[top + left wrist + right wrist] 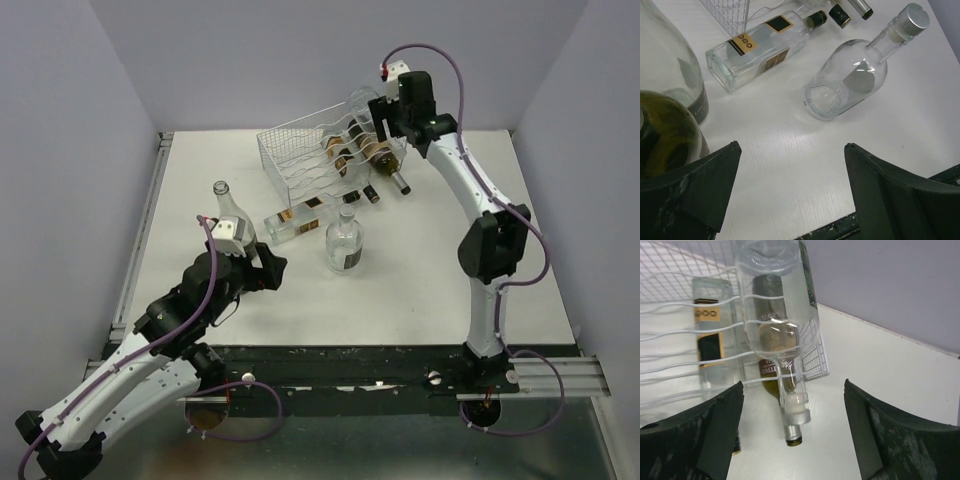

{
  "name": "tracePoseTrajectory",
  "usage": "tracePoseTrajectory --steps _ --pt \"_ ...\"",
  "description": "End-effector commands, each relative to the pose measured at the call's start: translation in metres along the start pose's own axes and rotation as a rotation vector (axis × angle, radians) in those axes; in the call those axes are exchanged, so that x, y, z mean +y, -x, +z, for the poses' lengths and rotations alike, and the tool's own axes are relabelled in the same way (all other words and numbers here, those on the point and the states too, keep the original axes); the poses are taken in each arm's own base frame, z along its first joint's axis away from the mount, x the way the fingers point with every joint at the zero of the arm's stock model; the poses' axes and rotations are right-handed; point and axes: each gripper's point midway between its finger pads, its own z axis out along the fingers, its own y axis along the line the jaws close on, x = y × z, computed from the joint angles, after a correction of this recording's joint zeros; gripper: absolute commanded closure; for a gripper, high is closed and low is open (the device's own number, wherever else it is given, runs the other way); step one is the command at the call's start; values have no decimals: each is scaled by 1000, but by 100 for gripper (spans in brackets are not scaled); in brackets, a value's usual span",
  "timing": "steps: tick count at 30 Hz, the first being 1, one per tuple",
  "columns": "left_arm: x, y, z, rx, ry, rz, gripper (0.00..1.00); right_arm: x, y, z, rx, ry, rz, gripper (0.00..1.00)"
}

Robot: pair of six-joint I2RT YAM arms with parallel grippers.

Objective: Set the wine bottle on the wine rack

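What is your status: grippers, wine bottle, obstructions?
Left gripper open, empty. Right gripper open, empty. Clear bottle lying on wine rack, neck overhanging. Square bottle, round bottle on table, blocking nothing.

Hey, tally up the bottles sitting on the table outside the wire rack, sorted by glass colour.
Clear glass: 3 (square bottle, round bottle, tall bottle)
Dark green glass: 1 (green bottle)
Total: 4
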Motion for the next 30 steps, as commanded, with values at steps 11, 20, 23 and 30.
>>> tracePoseTrajectory --steps 11,20,23,30 --pt "-17 -10 15 50 -71 21 5 111 -8 -184 83 356 -82 12" --pt "-5 -8 11 18 -27 30 5 161 -52 -202 195 359 -169 11" --pt "-5 -8 10 15 -30 24 4 169 -66 -199 238 377 -166 13" --pt "-5 -10 11 24 -29 27 4 195 -90 -196 302 491 -170 30"
